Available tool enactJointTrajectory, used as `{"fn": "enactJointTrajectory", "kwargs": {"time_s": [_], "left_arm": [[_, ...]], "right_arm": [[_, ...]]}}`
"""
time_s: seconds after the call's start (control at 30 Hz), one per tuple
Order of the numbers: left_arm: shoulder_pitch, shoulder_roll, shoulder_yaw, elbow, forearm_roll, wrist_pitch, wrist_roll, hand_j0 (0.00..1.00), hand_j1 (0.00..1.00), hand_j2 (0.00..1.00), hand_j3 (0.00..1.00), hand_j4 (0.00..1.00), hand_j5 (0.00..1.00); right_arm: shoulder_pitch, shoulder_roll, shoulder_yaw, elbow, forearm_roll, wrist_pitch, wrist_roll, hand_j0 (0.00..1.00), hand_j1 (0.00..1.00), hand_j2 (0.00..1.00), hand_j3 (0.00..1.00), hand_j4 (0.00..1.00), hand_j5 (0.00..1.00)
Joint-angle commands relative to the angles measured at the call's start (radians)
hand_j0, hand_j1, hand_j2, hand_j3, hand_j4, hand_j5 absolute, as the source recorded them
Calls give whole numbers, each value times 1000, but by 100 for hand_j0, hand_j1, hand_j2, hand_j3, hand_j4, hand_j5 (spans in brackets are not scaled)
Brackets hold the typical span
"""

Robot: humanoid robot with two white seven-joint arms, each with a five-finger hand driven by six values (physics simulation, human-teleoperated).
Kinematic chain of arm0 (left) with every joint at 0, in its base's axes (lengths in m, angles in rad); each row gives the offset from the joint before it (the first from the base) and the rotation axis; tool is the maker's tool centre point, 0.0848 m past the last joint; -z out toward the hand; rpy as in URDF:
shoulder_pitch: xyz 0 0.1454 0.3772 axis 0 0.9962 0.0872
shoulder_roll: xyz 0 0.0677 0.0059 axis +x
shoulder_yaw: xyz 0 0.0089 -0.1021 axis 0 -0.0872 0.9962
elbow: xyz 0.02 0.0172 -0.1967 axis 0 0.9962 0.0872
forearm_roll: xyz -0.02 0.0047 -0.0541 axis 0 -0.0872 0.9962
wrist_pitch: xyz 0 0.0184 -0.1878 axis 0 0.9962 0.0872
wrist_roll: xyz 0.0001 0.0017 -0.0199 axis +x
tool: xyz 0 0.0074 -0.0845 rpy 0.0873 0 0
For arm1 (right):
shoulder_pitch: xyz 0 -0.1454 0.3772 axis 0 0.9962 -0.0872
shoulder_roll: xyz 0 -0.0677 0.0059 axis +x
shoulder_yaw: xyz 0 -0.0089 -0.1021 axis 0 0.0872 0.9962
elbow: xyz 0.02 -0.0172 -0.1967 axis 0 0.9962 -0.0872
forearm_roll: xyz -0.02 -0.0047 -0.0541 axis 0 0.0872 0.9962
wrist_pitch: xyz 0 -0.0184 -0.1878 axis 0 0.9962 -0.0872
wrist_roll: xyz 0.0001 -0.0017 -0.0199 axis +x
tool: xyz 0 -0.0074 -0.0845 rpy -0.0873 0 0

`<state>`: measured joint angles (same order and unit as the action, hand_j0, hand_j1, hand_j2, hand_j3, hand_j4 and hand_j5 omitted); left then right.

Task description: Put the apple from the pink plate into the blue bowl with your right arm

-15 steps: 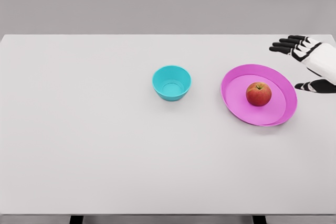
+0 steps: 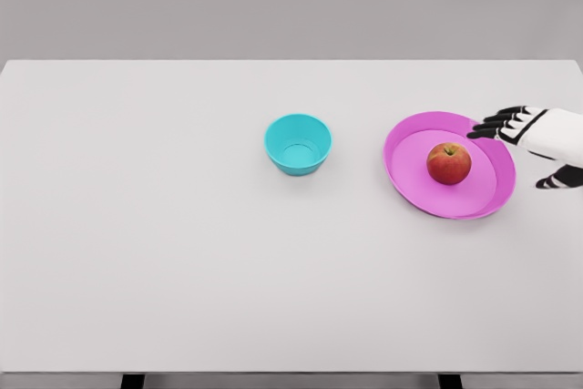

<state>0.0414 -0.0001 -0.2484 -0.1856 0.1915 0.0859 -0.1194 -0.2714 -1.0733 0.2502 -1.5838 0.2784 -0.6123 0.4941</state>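
One hand, the right hand (image 2: 533, 138), is reaching with fingers apart toward the apple (image 2: 449, 163) on the pink plate (image 2: 405, 175), and closing around the fruit is coming next.

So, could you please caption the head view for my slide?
Open right hand at the pink plate's rim, red apple on it, turquoise bowl empty.

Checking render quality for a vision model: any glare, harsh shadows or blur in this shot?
Head view: flat, even light, no glare on the table; only faint shadows under the bowl and plate; apple and right hand slightly soft-edged.
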Motion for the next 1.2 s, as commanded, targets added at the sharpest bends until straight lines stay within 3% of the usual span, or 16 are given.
{"fn": "enactJointTrajectory", "kwargs": {"time_s": [0.0, 0.07, 0.17, 0.27, 0.47, 0.63, 1.17], "left_arm": [[0, 0, 0, 0, 0, 0, 0, 100, 100, 100, 100, 100, 100], [0, 0, 0, 0, -1, 0, 0, 100, 100, 100, 100, 100, 100], [0, 0, 0, 0, 0, 0, 0, 100, 100, 100, 100, 100, 100], [0, 0, 0, 0, 0, 0, 0, 100, 100, 100, 100, 100, 100], [0, 0, 0, 0, 0, 0, 0, 100, 100, 100, 100, 100, 100], [0, 0, 0, 0, 0, 0, 0, 100, 100, 100, 100, 100, 100], [0, 0, 0, 0, 0, 0, 0, 100, 100, 100, 100, 100, 100]], "right_arm": [[-9, 4, 4, 13, -8, 1, 117, 100, 100, 100, 100, 100, 100], [-95, 30, 40, 54, -7, 1, 117, 100, 100, 100, 100, 100, 100], [-238, 82, 211, 157, -7, 1, 117, 100, 100, 100, 100, 100, 100], [-304, 118, 296, 242, -7, 1, 117, 100, 100, 100, 100, 100, 100], [-353, 162, 334, 246, -5, 1, 117, 100, 100, 100, 100, 100, 100], [-405, 202, 408, 306, -2, 1, 117, 100, 100, 100, 100, 100, 100], [-407, 233, 445, 340, 4, 1, 117, 100, 100, 100, 100, 100, 100]]}}
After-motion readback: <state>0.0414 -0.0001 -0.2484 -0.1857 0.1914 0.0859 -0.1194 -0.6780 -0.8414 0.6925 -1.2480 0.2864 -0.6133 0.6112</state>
